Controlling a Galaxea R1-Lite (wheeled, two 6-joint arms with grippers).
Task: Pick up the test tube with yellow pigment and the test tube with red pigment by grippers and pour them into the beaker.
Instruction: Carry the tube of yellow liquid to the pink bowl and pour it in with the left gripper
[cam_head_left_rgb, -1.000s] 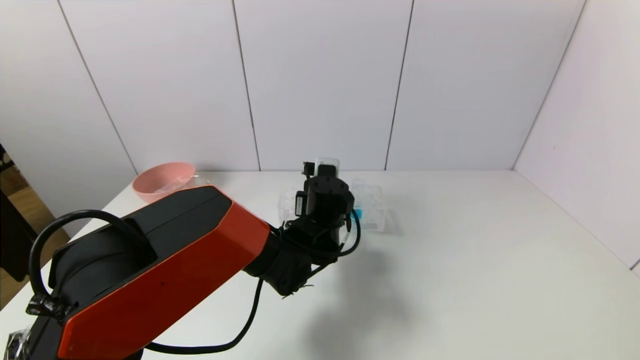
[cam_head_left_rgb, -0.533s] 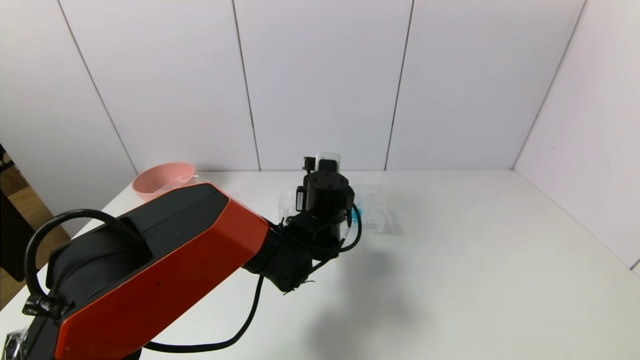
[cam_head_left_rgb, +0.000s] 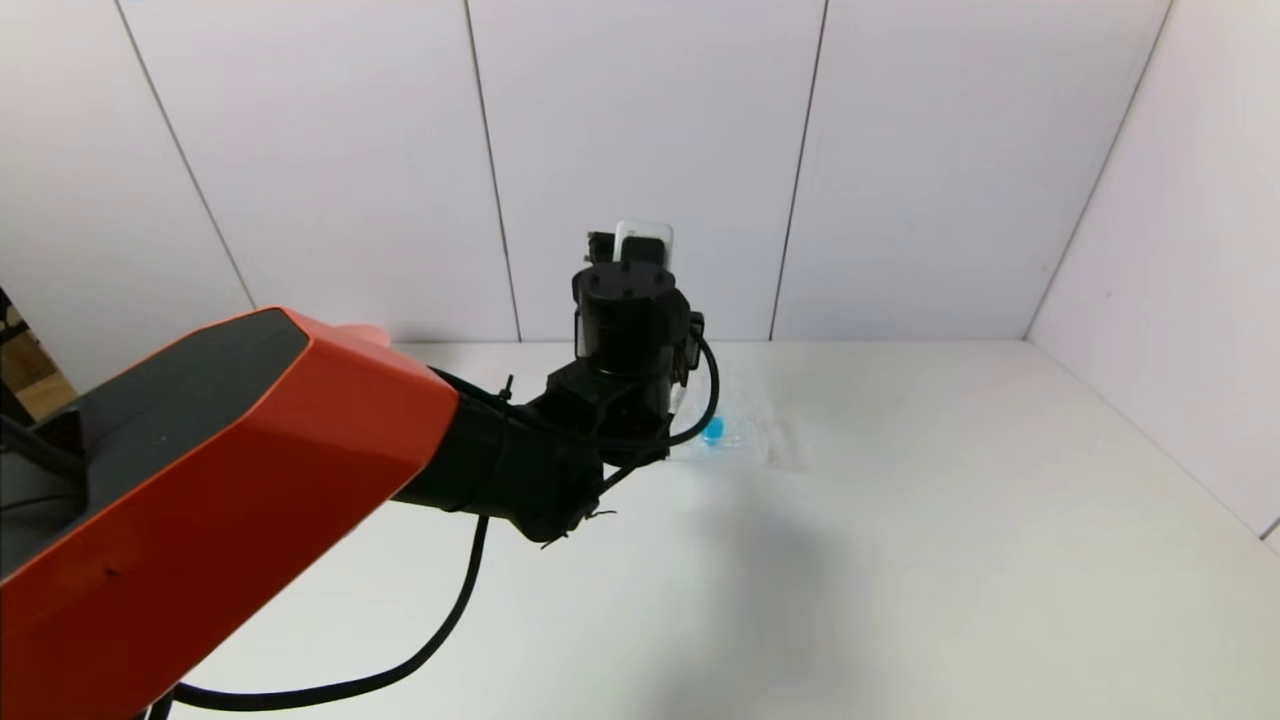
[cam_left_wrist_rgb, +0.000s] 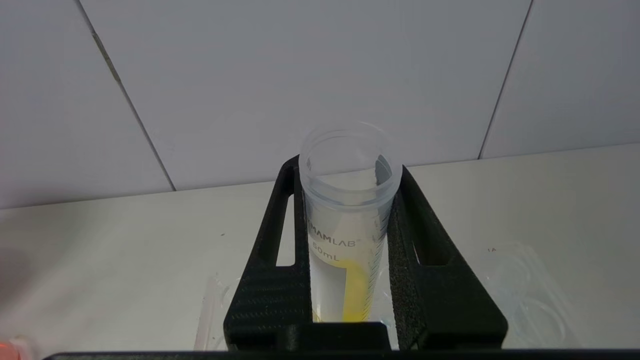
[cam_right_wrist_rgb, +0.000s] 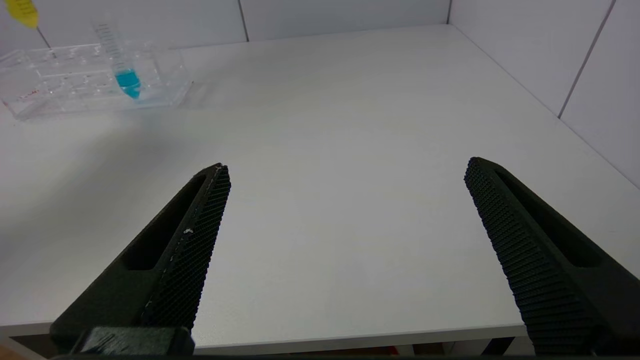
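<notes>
your left gripper (cam_left_wrist_rgb: 350, 240) has its fingers clamped on the test tube with yellow pigment (cam_left_wrist_rgb: 345, 240), lifted above the tube rack (cam_head_left_rgb: 735, 445); keep it upright while carrying. right gripper (cam_right_wrist_rgb: 345, 250) idles, fingers wide.

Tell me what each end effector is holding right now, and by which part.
The left end effector grips the test tube with yellow pigment upright, by its upper barrel just below the open rim. The right end effector is open and holds nothing.
</notes>
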